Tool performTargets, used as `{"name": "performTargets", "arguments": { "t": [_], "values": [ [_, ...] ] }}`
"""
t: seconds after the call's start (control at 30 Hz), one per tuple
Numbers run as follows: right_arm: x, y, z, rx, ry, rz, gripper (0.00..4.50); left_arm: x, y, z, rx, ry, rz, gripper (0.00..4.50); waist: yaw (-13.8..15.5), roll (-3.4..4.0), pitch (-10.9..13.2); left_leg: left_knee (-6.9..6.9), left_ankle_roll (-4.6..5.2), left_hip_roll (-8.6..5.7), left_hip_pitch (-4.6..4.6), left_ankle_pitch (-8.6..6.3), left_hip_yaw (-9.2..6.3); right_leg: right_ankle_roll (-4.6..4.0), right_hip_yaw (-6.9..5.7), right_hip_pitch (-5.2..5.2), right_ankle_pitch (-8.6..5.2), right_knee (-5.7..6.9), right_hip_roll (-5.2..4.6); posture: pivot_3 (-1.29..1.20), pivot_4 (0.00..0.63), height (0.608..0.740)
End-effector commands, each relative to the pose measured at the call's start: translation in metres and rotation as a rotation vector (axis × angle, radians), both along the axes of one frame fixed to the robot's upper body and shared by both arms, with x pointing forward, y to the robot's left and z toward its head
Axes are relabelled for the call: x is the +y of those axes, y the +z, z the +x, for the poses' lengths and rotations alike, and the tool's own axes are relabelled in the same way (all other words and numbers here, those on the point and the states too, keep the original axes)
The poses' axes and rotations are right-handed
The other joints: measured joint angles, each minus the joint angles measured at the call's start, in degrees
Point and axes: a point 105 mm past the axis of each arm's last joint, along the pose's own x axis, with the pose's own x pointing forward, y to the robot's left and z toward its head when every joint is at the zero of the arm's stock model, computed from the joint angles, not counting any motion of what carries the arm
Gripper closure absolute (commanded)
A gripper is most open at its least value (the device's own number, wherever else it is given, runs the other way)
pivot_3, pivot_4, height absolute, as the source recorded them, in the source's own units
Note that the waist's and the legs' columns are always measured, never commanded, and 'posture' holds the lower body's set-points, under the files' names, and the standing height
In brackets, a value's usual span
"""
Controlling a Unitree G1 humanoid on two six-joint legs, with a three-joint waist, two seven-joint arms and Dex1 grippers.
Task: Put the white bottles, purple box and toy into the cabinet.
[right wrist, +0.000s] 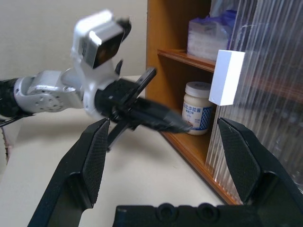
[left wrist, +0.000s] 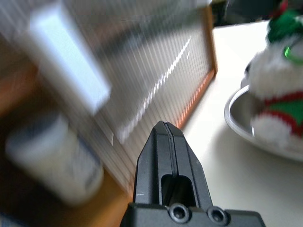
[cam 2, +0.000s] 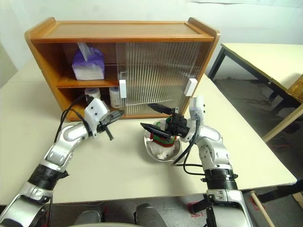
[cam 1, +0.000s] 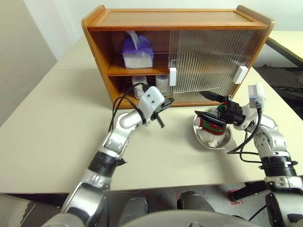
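with both arms up over the table (cam 1: 57,142), my left gripper (cam 1: 165,105) hangs in front of the cabinet (cam 1: 175,19), just off the open left half of its lower shelf; its fingers (left wrist: 166,156) are pressed flat together with nothing between them. my right gripper (cam 1: 209,105) sits over the round metal dish (cam 1: 204,137), jaws spread wide and empty, one finger (right wrist: 94,156) on each side of the right wrist view and the left gripper showing between them. the toy (cam 1: 214,124) lies in that dish on the table, in front of the cabinet's right part, under the right gripper; can't tell if a fingertip touches it. purple box (cam 1: 137,51) stands on the upper shelf at the left, white tissue sticking up out of the top. the two white bottles (cam 1: 139,85) stand on the lower shelf, side by side, one of them right beside the white handle (cam 1: 173,76) of a ribbed sliding door (cam 1: 203,61). both doors are stacked over the cabinet's right part, left part open.
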Motion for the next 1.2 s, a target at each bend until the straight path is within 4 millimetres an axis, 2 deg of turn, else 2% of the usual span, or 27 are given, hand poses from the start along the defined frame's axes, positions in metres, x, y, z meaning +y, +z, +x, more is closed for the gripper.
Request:
{"name": "performTargets", "arguments": {
  "t": [0.03,0.27,0.43,0.67,0.9,1.2],
  "values": [
    [0.000,-0.001,-0.002,-0.006,-0.004,-0.019,0.00,-0.009,0.004,0.009,-0.038,-0.005,0.017,4.48,-0.25,0.00,0.00,0.00,0.01,0.00,0.00,0.00,0.00,0.02,0.00,0.00,-0.01,0.00,0.00,-0.13,0.000,0.740],
    [0.002,-0.001,-0.003,-0.006,-0.007,-0.020,0.00,-0.016,0.021,0.032,-0.114,0.071,0.052,4.48,-0.79,0.00,0.00,0.00,0.05,-0.02,-0.05,-0.03,0.01,0.21,0.01,0.04,0.01,-0.10,0.00,-0.14,0.000,0.740],
    [0.002,-0.002,-0.004,-0.004,-0.008,-0.019,0.00,-0.008,0.025,0.047,-0.134,0.167,0.069,4.48,-0.93,0.00,0.00,0.00,0.10,-0.03,-0.07,-0.06,0.01,0.30,0.03,0.08,-0.02,-0.18,0.00,-0.14,0.000,0.740],
    [0.001,-0.003,-0.003,-0.001,-0.008,-0.019,0.00,0.005,0.027,0.053,-0.125,0.243,0.055,4.48,-1.71,0.00,0.01,0.02,0.12,-0.04,-0.04,-0.06,0.02,0.38,0.05,0.12,0.04,-0.22,0.00,-0.14,0.000,0.740],
    [0.004,-0.004,-0.002,0.000,0.005,-0.015,0.00,0.032,0.028,0.050,-0.127,0.342,0.045,4.48,-2.68,-0.01,0.02,0.04,0.11,-0.04,0.03,-0.05,0.05,0.65,0.03,0.13,0.05,-0.22,0.01,-0.12,0.000,0.740],
    [0.007,-0.006,0.000,0.005,0.026,-0.023,0.00,0.074,0.031,0.051,-0.131,0.457,0.067,4.48,-2.69,0.01,0.04,0.04,0.02,-0.03,0.10,0.01,0.04,0.35,0.01,0.09,0.25,-0.18,0.01,-0.09,0.000,0.740]
  ]
}}
